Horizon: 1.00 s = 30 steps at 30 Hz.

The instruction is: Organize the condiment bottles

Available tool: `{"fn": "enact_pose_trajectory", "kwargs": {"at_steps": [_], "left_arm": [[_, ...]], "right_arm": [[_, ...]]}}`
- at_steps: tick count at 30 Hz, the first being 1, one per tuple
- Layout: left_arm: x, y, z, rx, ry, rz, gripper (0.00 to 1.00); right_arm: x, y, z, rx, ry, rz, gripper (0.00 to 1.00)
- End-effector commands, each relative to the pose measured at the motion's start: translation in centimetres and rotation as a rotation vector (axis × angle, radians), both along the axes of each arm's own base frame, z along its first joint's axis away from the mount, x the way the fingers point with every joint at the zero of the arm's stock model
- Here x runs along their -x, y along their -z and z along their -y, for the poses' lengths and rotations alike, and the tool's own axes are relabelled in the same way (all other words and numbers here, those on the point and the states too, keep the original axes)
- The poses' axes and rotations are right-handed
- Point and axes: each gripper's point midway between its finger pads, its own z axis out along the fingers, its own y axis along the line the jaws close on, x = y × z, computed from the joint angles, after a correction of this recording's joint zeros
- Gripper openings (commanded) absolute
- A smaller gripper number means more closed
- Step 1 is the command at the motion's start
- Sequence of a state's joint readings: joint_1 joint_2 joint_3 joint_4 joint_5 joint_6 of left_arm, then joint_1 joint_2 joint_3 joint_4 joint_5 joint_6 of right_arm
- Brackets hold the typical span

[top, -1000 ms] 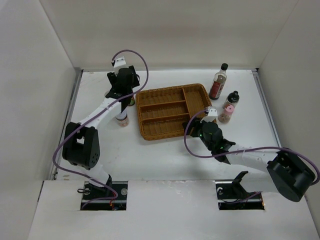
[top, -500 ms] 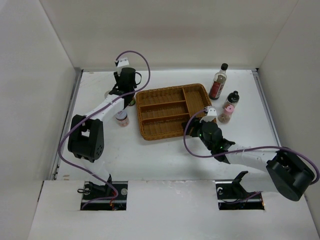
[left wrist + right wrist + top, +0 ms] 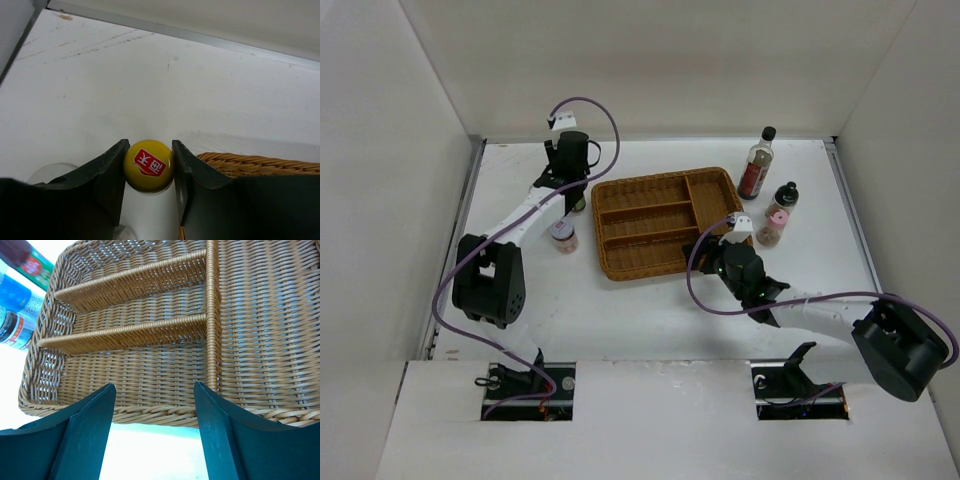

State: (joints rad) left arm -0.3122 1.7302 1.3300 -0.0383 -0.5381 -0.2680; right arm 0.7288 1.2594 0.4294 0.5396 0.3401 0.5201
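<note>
Finding, risk: The table (image 3: 650, 300) carries a wicker tray (image 3: 665, 222) at its centre, with all bottles standing outside it. The left gripper (image 3: 148, 147) is clenched on one bottle at the tray's far left corner. The hold is judged to be high up, on the cap alone. A round, smooth cap gives the fingers (image 3: 112, 170) little flat surface. On a lift the bottle could pivot, swing or slide out under its own weight.

Second risk: the tray's rim (image 3: 250, 161) lies just beside the held bottle. A low carry could catch the bottle's base on the wall and tip it or shove the tray.

Third risk: a white-lidded shaker (image 3: 563, 235) stands close to the left arm, where a sideways sweep could knock it.

Fourth risk: the right gripper (image 3: 154, 387) hangs over the tray's near edge, jaws released and grasping nothing. It could obstruct a placement into the near compartments.

Position of the item: the yellow cap (image 3: 148, 166) sits squarely between the left jaws, touched on both sides, logo facing up. The bottle's body below is hidden in the left wrist view. Three more bottles, including a tall dark bottle (image 3: 755, 165), stand right of the tray, well apart from either gripper.
</note>
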Motion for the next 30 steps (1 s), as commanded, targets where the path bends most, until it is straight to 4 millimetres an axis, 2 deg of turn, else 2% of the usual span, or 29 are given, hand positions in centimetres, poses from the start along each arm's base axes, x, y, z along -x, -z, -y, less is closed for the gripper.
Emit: {"fn": "enact_pose_trajectory", "kwargs": {"at_steps": [1, 6, 10, 15, 20, 30], "left_arm": [[0.3, -14.5, -0.7, 0.067, -0.022, 0.338, 0.18], [1.7, -17.1, 0.9, 0.089, 0.018, 0.399, 0.17], [2.4, -18.7, 3.1, 0.099, 0.072, 0.428, 0.17], [2.3, -18.8, 7.0, 0.117, 0.152, 0.427, 0.17], [1.1, -16.8, 9.4, 0.106, 0.187, 0.392, 0.17], [-0.1, -11.2, 11.4, 0.091, 0.215, 0.319, 0.17]], "right_arm": [[-0.7, -3.2, -1.2, -0.064, -0.015, 0.077, 0.71], [-0.8, -3.2, -1.2, -0.063, -0.013, 0.076, 0.73], [-0.8, -2.8, -1.2, -0.067, -0.014, 0.065, 0.73], [-0.8, -3.0, -1.0, -0.068, -0.007, 0.073, 0.74], [-0.8, -3.2, -0.9, -0.062, -0.006, 0.078, 0.74], [-0.8, -3.1, -0.8, -0.07, -0.005, 0.071, 0.75]]}}
